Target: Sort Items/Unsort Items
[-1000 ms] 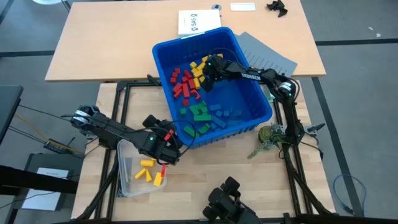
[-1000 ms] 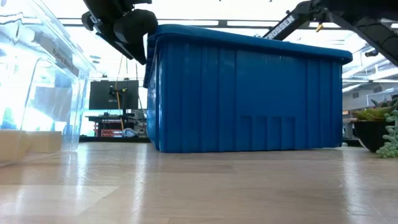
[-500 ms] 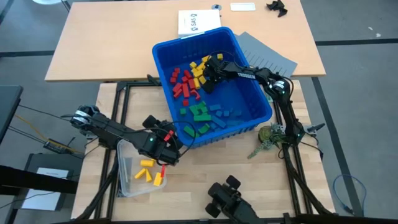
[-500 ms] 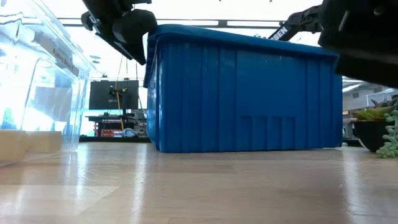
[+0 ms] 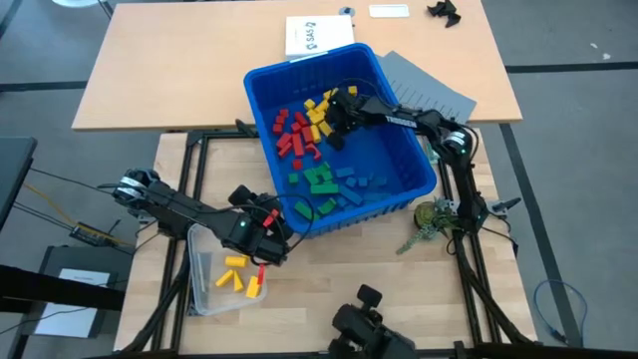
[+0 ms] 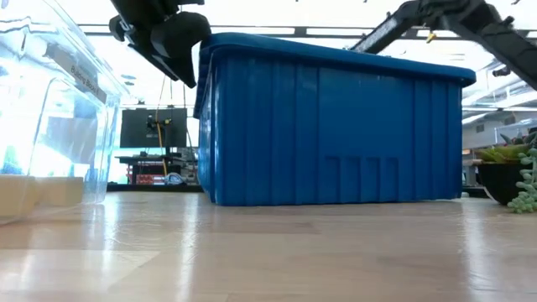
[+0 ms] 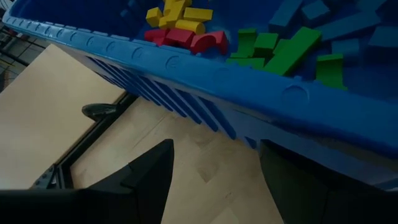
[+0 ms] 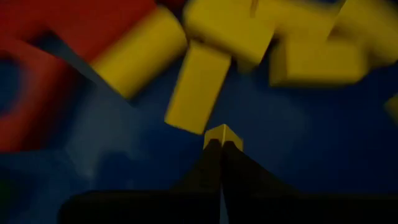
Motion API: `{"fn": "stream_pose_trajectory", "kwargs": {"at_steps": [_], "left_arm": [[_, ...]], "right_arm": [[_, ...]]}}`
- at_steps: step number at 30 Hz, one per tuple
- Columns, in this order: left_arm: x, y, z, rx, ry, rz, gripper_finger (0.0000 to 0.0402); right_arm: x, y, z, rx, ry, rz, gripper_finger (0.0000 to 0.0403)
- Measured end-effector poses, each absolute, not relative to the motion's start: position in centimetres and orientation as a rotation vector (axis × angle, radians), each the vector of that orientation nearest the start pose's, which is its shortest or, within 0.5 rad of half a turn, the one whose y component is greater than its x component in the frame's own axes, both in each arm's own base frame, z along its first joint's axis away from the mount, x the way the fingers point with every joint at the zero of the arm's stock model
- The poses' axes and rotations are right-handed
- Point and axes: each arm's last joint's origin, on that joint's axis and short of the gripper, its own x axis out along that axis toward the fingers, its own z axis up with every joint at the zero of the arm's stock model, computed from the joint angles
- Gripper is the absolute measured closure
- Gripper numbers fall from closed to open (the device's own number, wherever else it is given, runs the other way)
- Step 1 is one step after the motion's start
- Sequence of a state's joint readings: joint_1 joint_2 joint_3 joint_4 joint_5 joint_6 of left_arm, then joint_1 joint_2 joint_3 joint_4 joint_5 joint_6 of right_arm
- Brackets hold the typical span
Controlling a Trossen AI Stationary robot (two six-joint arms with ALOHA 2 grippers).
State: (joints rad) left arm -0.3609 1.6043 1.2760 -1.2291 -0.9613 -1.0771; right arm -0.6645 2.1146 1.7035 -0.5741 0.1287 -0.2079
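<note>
Bin [image 5: 399, 184] sat at table centre in the high view, toy blocks [image 5: 309, 135] piled toward its 10 o'clock; right gripper [image 5: 334, 122] was down among the yellows. Left gripper [image 5: 271, 231] hovered at the bin's 7 o'clock, over a clear tub [image 5: 204, 299]. Left wrist view: jaws wide, empty. Right wrist view: fingers pinched a small yellow block [image 8: 222, 134].

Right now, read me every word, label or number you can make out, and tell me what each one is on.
"SAS": white sheet on the far table.
"TROSSEN": right arm, over the blue bin; partly visible on it in the low view.
Small white card: unreadable.
Label on the clear container: too blurred.
</note>
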Motion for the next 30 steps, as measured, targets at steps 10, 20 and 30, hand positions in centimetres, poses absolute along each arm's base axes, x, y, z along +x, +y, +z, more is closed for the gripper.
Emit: {"fn": "stream_pose_trajectory", "kwargs": {"at_steps": [10, 20, 30], "left_arm": [[27.1, -8.7, 29.2, 0.049, 0.767, 0.96, 0.0154], [26.0, -8.9, 36.4, 0.217, 0.745, 0.901, 0.0154], [23.5, -7.8, 44.4, 0.269, 0.574, 0.853, 0.0154]], "right_arm": [[35.4, -22.6, 28.6, -0.007, 0.955, -0.505, 0.0401], [36.6, -13.7, 33.6, -0.064, 0.822, -0.301, 0.0402], [38.8, -5.2, 34.5, -0.102, 0.729, -0.108, 0.0402]]}}
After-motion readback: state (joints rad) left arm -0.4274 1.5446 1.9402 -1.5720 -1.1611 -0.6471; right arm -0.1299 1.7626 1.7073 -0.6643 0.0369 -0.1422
